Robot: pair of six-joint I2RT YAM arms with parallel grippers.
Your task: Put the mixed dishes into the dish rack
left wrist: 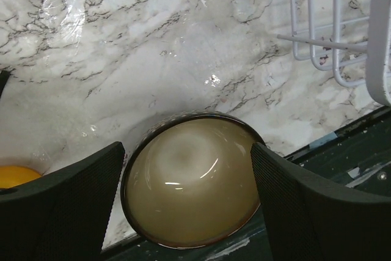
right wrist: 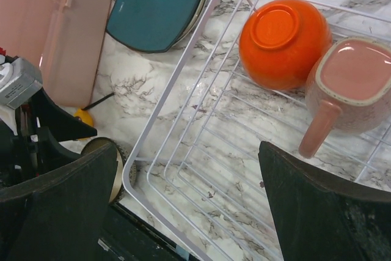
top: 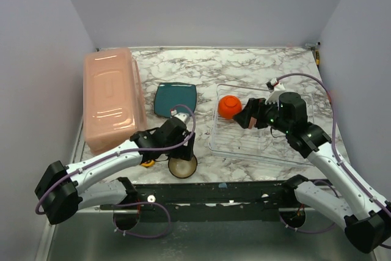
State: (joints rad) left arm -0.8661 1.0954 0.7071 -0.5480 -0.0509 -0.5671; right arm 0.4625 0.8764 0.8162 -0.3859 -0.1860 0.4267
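- Pink tub (top: 113,99), left of top view: long, runs along the table's left side. Not in the bowl's path, but it boxes in the plate on that side.
- Utensil, yellow, lower left, just beside the L arm's wrist. Could get knocked if that arm swings.
- Left gripper (left wrist: 189,209): released and wide, one finger either side of the brown bowl (left wrist: 190,178), nothing grasped.
- The bowl sits btm centre of top view, right at the table's near edge. Risk: a nudge from one finger slides it off. The rim is round & glossy, so a squeeze may pop it out or tip it.
- Teal plate (top: 175,99), centre, flat on top of a plate stack, rack just to its right. Prob. hard to get a finger under.
- Orange bowl (right wrist: 284,41), bottom up, inside the rack, looks to touch the mug (right wrist: 354,84) beside it.
- Dish rack (right wrist: 177,90), right of centre: its left rim lies betw. the brown bowl & free grid, so the bowl must clear it.
- Right gripper (right wrist: 189,206): released, empty, hanging over the rack. May block the L arm's drop spot.
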